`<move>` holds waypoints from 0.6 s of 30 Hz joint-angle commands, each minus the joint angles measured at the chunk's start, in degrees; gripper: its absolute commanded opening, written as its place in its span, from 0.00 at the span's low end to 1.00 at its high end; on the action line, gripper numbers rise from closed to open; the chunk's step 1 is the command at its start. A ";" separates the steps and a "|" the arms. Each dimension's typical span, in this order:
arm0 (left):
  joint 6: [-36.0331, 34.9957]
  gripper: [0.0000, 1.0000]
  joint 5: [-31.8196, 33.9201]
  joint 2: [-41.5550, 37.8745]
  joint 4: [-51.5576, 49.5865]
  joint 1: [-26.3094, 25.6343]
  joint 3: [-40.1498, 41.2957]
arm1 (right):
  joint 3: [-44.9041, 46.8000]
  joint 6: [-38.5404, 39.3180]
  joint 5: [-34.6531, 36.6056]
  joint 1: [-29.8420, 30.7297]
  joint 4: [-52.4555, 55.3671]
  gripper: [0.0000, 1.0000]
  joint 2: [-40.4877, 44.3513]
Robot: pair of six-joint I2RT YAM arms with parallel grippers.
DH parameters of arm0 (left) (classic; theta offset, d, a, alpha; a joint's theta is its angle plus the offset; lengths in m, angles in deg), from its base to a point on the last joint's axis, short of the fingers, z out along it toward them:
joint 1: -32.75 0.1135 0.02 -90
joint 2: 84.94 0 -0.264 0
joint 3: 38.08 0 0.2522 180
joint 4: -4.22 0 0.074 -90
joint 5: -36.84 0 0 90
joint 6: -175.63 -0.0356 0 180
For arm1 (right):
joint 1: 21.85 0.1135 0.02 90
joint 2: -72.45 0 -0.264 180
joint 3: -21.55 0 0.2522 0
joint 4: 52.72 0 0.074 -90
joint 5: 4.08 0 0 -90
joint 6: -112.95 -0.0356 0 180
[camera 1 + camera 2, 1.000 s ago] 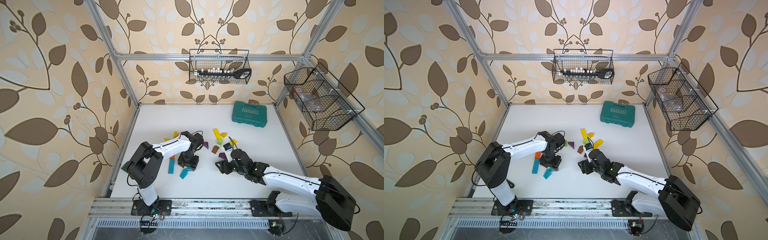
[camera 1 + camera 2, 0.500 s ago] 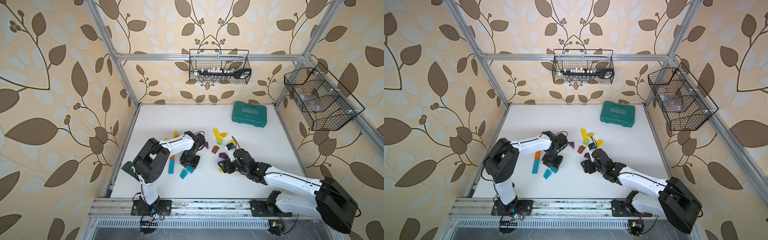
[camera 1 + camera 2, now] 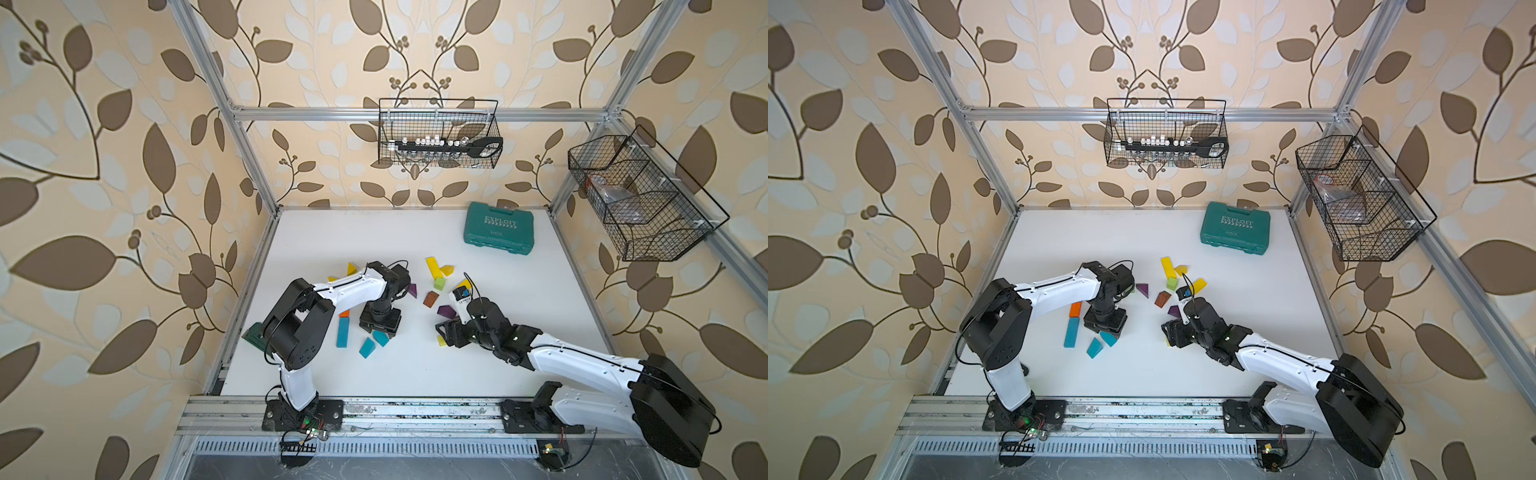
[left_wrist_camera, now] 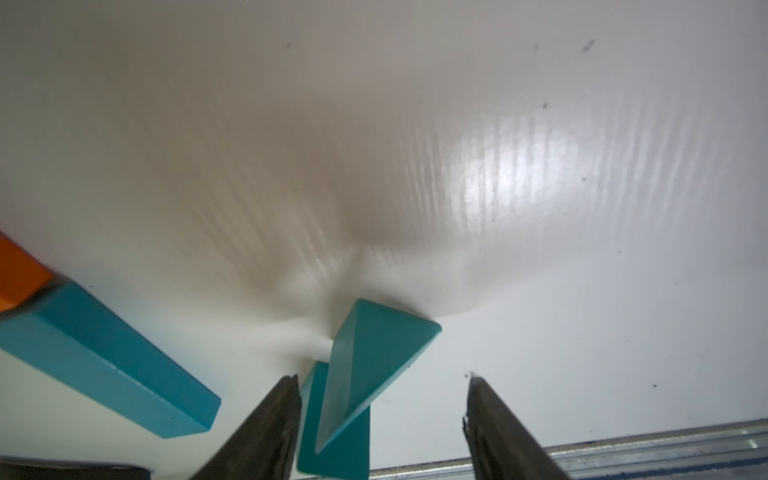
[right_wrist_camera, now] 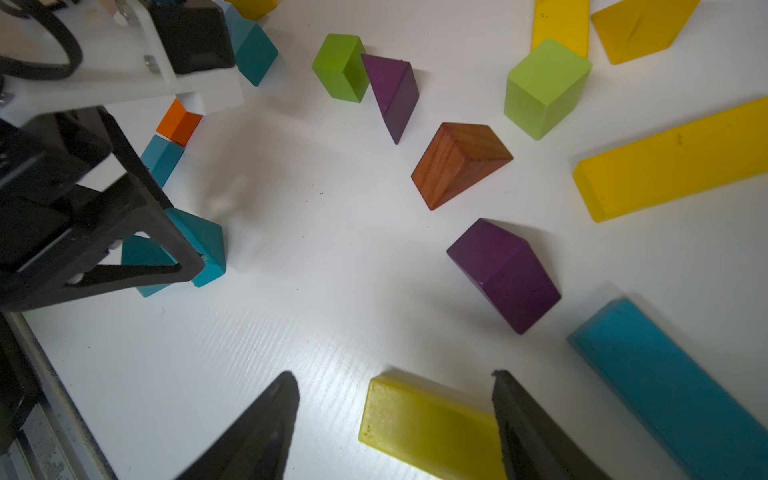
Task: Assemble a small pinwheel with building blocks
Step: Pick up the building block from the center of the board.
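Here the left gripper [image 3: 380, 328] hangs low over the left half of the white table [image 3: 374, 237], just right of a teal bar [image 3: 343, 332]. An orange block [image 3: 344, 313] lies at the bar's far end. In the left wrist view the gripper's fingers [image 4: 266, 432] stand apart on either side of a teal wedge [image 4: 382, 353] set on edge. That wedge touches a second teal wedge [image 4: 336, 440] lying flat. One finger is close beside the pair and the other stands clear, so nothing is clamped.

The right gripper [image 3: 442, 332] sits low near mid-table, to the right of the left one, and is spread wide as well. In the right wrist view a short yellow block [image 5: 428, 424] lies flat between its fingers. One finger is at the block's end and the other is well apart; whether that finger touches the block I cannot tell.

On the far side of the right gripper, other blocks lie loose and apart: a purple wedge [image 3: 445, 310], a brown wedge [image 3: 430, 298], a green cube [image 3: 439, 283] and a yellow bar [image 3: 432, 268]. A second purple wedge [image 3: 412, 290] lies beside the left arm's wrist. A closed teal case [image 3: 498, 228] rests at the far right of the table.
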 commanded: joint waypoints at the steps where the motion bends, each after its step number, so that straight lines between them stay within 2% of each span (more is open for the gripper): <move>1: 5.95 0.68 0.40 -2.38 -1.87 -0.24 0.28 | 1.00 -0.23 -0.81 -0.19 -0.83 0.75 -0.63; 3: 10.59 0.72 1.83 -2.86 -2.88 -0.24 0.33 | 1.06 -0.12 -0.87 -0.21 -0.83 0.75 -0.65; 5: 14.33 0.71 1.52 -3.25 -2.45 -0.24 0.56 | 1.13 -0.16 -0.86 -0.18 -1.00 0.75 -0.50; 8: 19.01 0.63 1.29 -3.66 -0.63 -0.24 1.19 | 1.52 -0.08 -0.77 -0.24 -1.35 0.75 0.09; 11: 21.80 0.58 0.56 -2.77 0.20 -0.40 1.28 | 1.99 0.10 -0.52 -0.23 -1.44 0.76 1.13; 18: 25.23 0.55 1.47 0.02 0.38 -0.82 0.23 | 3.35 1.64 -0.15 -0.23 -1.62 0.76 4.04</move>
